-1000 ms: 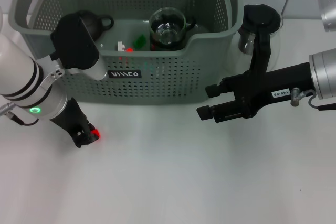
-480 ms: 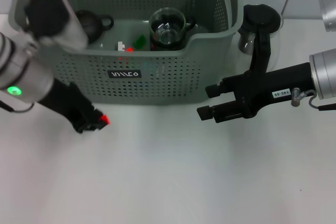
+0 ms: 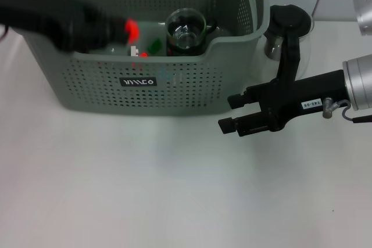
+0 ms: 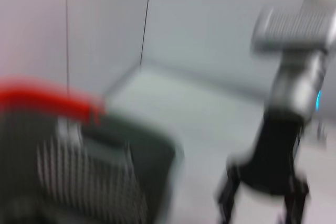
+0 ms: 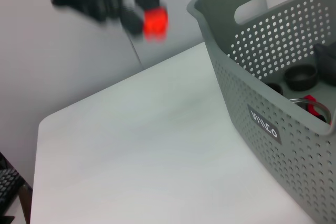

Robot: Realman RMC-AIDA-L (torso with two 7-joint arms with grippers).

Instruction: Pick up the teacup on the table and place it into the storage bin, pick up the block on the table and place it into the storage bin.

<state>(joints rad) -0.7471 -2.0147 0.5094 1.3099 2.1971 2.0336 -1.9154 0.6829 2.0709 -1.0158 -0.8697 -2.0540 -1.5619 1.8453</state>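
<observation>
The storage bin (image 3: 174,85), a grey perforated basket with orange handle clips, stands at the back of the table. A clear glass teacup (image 3: 186,27) sits inside it. My left gripper (image 3: 123,29) hangs blurred high in front of the bin's left part, shut on a small red block (image 3: 132,29). The right wrist view shows that same gripper (image 5: 137,15) holding the block (image 5: 155,22) in the air, with the bin (image 5: 273,93) beside it. My right gripper (image 3: 229,114) stays open, low over the table just right of the bin, with nothing in it.
A glass pot with a black lid (image 3: 289,24) stands behind my right arm. Small green (image 3: 154,45) and white pieces lie on the bin floor, and a black round item (image 5: 300,77) lies there too. White table stretches in front of the bin.
My left arm has swung up from the table in front of the bin's left corner to high in front of the bin, carrying the red block. The right arm has not moved.
</observation>
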